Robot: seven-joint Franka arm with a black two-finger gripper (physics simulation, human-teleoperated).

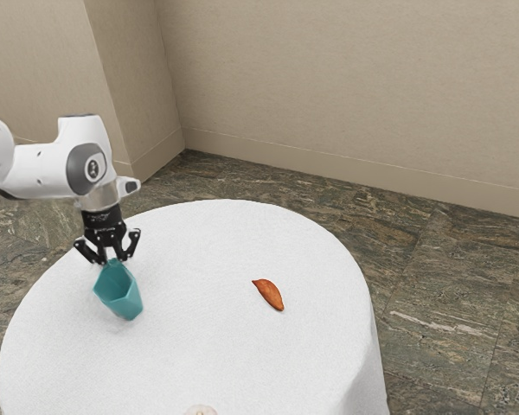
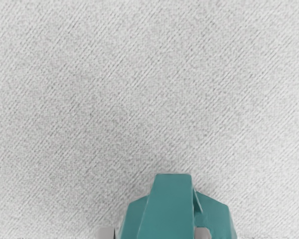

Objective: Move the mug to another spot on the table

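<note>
One teal mug (image 1: pixel 119 292) is the thing in hand: in the exterior view the black gripper (image 1: pixel 111 256) comes down on it from above, its two fingers set on either side of the mug's upper rim, so the hand is clasped on the mug rather than slack. The mug hangs tilted, its mouth up toward 11 o'clock under the fingers and its base swung down toward 5 o'clock. Whether the lowest corner of the base touches the cloth I cannot tell. It sits at about 9 o'clock on the round table (image 1: pixel 242 363), which is draped in a white cloth, well in from the rim. The white arm (image 1: pixel 60 164) reaches in from 10 o'clock and bends straight down to the gripper. An orange wedge-shaped piece (image 1: pixel 268 295) lies flat on the cloth at 3 o'clock from the mug, well apart from it and near the table's middle. At 6 o'clock on the table, a pale round thing (image 1: pixel 199 410) is cut off by the picture's edge. Around the table are a dark marbled floor (image 1: pixel 450 285) and beige walls (image 1: pixel 346 78). In the wrist view the mug (image 2: pixel 172 211) shows as angular teal facets close under the hand, with the textured white table (image 2: pixel 139 89) beyond it.
</note>
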